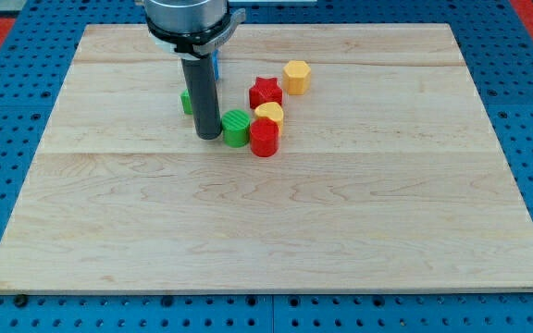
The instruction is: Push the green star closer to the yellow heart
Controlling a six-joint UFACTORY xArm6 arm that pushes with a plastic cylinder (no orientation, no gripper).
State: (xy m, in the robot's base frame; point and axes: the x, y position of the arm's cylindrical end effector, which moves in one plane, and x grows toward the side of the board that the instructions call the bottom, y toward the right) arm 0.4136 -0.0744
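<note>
On the board (pixel 340 231) | my tip (pixel 208 137) touching green block (pixel 236 128) (left side) | end effector: none, grasps nothing

a lab bench: a wooden board (pixel 276 213) lies on a blue perforated mounting plate (pixel 26 55).

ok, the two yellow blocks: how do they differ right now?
The yellow hexagon block stands alone toward the view's top right, touching nothing; the yellow heart is packed into the cluster, between the red star and the red block. The hexagon shows fully; the heart is partly covered by the red block. My tip is nearer the heart. Both share the same yellow.
</note>
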